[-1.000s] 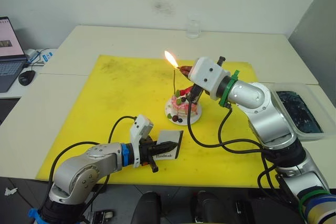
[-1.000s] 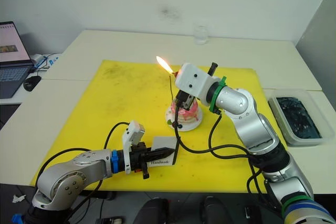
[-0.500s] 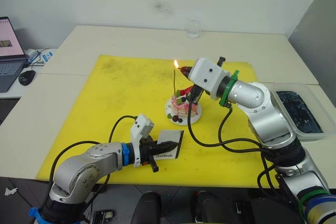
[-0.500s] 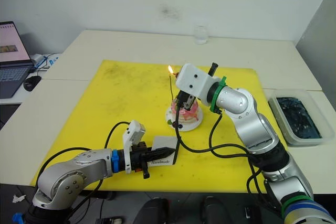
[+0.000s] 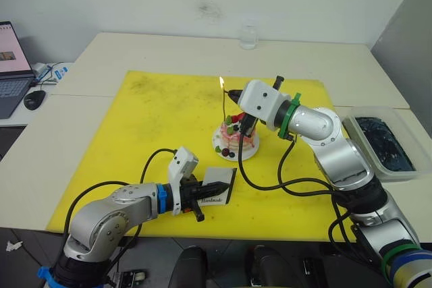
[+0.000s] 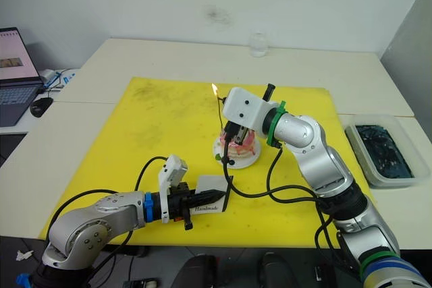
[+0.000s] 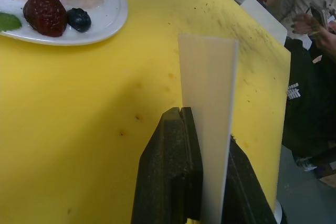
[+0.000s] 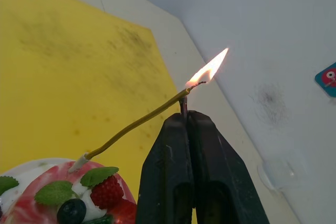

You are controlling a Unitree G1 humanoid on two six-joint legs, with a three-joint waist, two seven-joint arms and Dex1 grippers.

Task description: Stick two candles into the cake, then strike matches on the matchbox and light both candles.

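While yellow mat (image 5: pixel 155 119) covers the tables (image 5: pixel 169 48), laptop (image 5: pixel 12 65) sits left.

A mat (image 5: pixel 162 116) is laid on the surface (image 5: pixel 169 48). The cake (image 5: pixel 235 141) is placed on the mat, right of its middle, and a candle (image 5: pixel 224 104) is stood upright in it. The matchbox (image 5: pixel 218 186) is held on edge in front of the cake, near the mat's front edge. A glass (image 5: pixel 248 36) is set behind the mat. A tray (image 5: pixel 385 143) is found at the far right, a laptop (image 5: pixel 12 65) at the far left.
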